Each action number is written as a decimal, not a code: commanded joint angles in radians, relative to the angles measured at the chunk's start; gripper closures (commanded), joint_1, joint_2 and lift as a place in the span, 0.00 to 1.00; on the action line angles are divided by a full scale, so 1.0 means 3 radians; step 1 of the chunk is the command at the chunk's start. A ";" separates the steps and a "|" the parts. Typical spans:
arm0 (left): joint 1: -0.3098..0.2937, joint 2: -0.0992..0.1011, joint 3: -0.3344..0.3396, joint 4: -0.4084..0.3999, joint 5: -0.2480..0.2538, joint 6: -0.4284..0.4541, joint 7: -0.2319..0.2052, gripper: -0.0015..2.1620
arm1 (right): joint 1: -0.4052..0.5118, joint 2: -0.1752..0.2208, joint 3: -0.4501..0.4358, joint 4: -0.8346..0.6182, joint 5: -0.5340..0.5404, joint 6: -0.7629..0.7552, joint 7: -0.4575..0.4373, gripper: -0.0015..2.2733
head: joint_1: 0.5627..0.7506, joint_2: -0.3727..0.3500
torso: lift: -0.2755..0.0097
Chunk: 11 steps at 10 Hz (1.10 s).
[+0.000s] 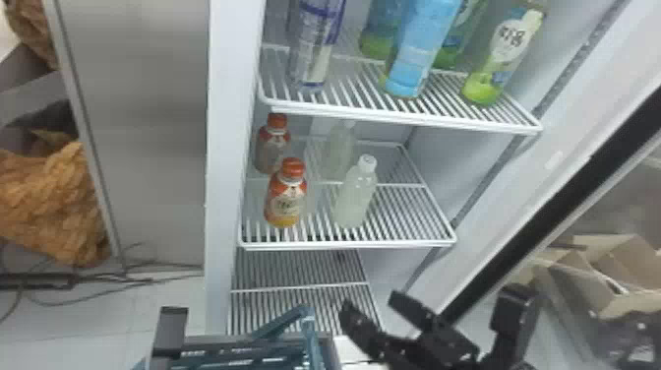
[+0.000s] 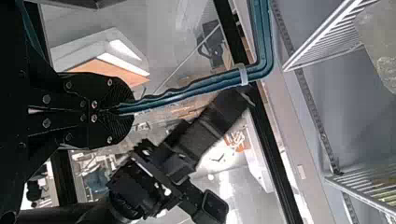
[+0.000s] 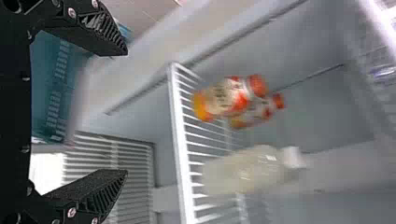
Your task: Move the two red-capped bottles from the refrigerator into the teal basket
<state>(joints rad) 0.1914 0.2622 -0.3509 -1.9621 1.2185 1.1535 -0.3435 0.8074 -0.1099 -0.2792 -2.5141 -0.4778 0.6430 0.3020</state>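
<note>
Head view: refrigerator with wire racks. Both red-capped bottles stand upright on the middle rack [image 1: 403, 242], toward its left edge: front red-capped bottle [image 1: 285, 199] near the front left corner, rear red-capped bottle [image 1: 272, 147] behind it, farther back. Right of the front one, a white-capped bottle [image 1: 355, 199], pale contents; another pale bottle [image 1: 338, 150] behind that. Upper rack [image 1: 408, 118]: purple-marked bottle [image 1: 315, 46] near the left edge, blue-wrapped bottle [image 1: 420, 49] mid-front, green-bottomed bottle [image 1: 509, 54] toward the front right corner, more green-bottomed ones behind. Teal basket [image 1: 246, 352] at the view's bottom edge, outside the refrigerator, raised handle slanting over it. Black block of the left arm [image 1: 168, 332] beside it, on the basket's left. Right gripper [image 1: 370, 301] just right of the basket, below the middle rack's level, fingers spread.

Left wrist view: left gripper [image 2: 122, 109] clenched on the basket handle [image 2: 187, 93], its two fingers pinching the teal bar. Pale band [image 2: 242, 74] around the handle near its bend. Right arm [image 2: 154, 177] farther off.

Right wrist view: right gripper's fingers wide apart, released. Both red-capped bottles lie beyond the fingertips, well apart from them, blurred, on the rack; white-capped bottle near them.
</note>
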 commanded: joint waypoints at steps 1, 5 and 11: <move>0.0000 -0.0005 0.0000 0.0000 0.0000 0.0000 0.0000 0.53 | -0.0016 0.0008 0.0000 0.0023 0.0157 -0.0442 -0.0009 0.06 | 0.70 0.03 | 0.17; 0.0008 -0.0015 -0.0007 0.0000 0.0020 0.0000 0.0000 0.53 | -0.0147 0.0044 0.0007 0.0400 0.0270 -0.1424 -0.0030 0.06 | 0.70 0.03 | 0.17; 0.0016 -0.0020 -0.0073 0.0000 0.0013 0.0016 -0.0006 0.53 | -0.0368 0.0095 0.0253 0.1267 0.0596 -0.2986 -0.0690 0.06 | 0.70 0.03 | 0.17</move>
<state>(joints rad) 0.1955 0.2572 -0.3733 -1.9622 1.2255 1.1581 -0.3451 0.7036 -0.0819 -0.2058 -2.1569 -0.3108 -0.2291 0.0978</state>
